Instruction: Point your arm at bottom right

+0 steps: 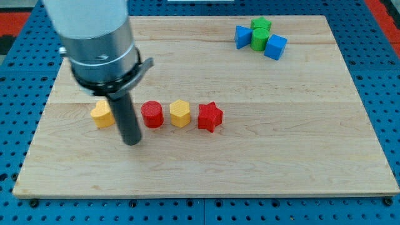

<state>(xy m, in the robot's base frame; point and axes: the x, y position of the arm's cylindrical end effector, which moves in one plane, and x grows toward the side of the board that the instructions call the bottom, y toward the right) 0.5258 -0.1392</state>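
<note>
Camera view, no jaws visible, my tip (pixel 132 141) between yellow block (pixel 102 114) and red cylinder (pixel 152 115)

wooden board (pixel 300 156) on blue pegboard (pixel 381 75), yellow, red, green, blue blocks

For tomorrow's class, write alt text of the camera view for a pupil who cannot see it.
My tip rests on a wooden board between a yellow block and a red cylinder, in a row with a yellow hexagon and a red star. Blue and green blocks cluster at the view's top right.
</note>
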